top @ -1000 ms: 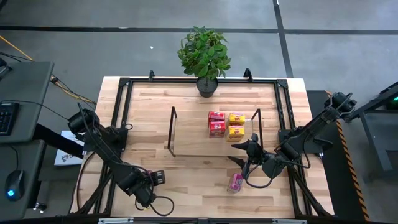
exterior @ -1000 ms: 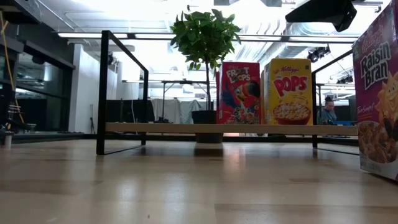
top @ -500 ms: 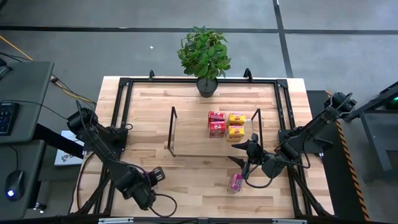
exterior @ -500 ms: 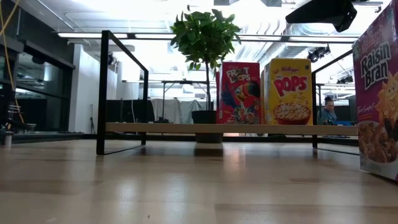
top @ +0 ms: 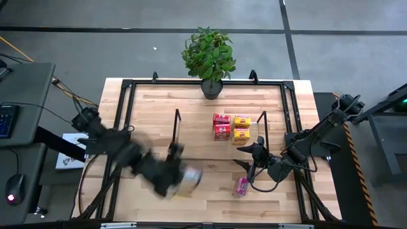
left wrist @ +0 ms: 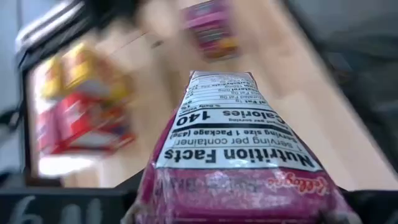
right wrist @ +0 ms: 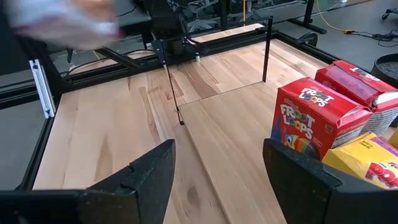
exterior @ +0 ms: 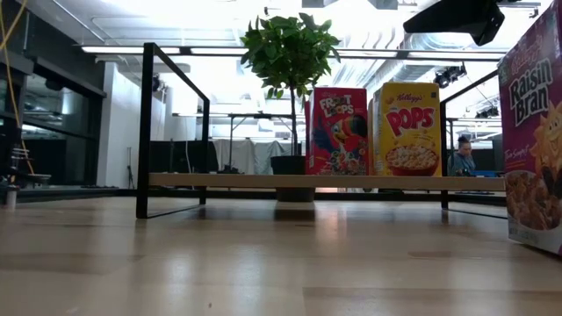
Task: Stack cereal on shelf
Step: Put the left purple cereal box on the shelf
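The left pincer (top: 175, 181) is clenched on a pink cereal box (left wrist: 239, 146); its wrist view shows the box's nutrition panel held up close, and from above the arm is a blur at about 7 o'clock of the shelf (top: 191, 152), over the worktop (top: 146, 108). The step in hand looks like carrying this box to the shelf.

Four boxes already stand on the shelf's 3 o'clock half: two red boxes (top: 221, 126) and two yellow boxes (top: 241, 128), packed touching one another. The bare board lies toward 9 o'clock of them, so the sensible target is just beside the red pair, or on top of the group if stacking is meant.

To do it well, the arm should lift the box clear of the black end frame (top: 175, 133), slow before arrival, keep the box square to its neighbours, and set it down flat before letting go.

The right pincer (right wrist: 217, 171) waits with fingers spread at 5 o'clock of the shelf, with another pink box (top: 241, 186) on the worktop near it.
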Controlling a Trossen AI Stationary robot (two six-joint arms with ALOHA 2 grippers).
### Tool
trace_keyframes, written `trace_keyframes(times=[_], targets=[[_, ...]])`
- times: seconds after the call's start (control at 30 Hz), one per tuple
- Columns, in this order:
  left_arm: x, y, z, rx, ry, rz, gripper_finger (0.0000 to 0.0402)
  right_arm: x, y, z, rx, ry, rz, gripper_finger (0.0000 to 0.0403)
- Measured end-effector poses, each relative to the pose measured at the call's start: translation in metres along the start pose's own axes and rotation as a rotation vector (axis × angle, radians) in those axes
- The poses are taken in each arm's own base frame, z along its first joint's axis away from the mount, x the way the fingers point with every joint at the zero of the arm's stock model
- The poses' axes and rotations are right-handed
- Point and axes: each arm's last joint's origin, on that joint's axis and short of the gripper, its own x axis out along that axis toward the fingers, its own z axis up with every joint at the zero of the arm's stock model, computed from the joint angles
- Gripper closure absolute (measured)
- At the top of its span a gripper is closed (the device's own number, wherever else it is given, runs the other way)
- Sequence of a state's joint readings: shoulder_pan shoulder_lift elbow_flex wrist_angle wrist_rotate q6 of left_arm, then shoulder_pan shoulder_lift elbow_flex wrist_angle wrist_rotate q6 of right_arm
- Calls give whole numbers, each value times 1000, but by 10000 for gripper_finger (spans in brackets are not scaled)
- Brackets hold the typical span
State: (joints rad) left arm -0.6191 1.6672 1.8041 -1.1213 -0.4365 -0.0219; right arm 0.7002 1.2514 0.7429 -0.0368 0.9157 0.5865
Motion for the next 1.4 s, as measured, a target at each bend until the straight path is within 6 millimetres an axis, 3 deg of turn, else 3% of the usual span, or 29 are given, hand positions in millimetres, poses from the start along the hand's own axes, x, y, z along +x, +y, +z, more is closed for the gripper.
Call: trace_keyframes(times=[0.17,0.33,0.53,0.7,1.03,1.4], targets=[[32,78,-16,-161,156,-9,265,0,0,0,-1,2,3,167],[60,142,-43,-276,318,59,265,0,0,0,-5,4,3,167],[86,185,-64,-331,366,18,265,0,0,0,-14,5,3,167],[119,197,-75,-338,435,-21,265,0,0,-1,-13,8,4,167],[181,193,-93,-303,604,-63,265,0,0,-1,-18,9,3,167],[188,196,-97,-398,627,-21,265,0,0,-1,-19,10,3,167]])
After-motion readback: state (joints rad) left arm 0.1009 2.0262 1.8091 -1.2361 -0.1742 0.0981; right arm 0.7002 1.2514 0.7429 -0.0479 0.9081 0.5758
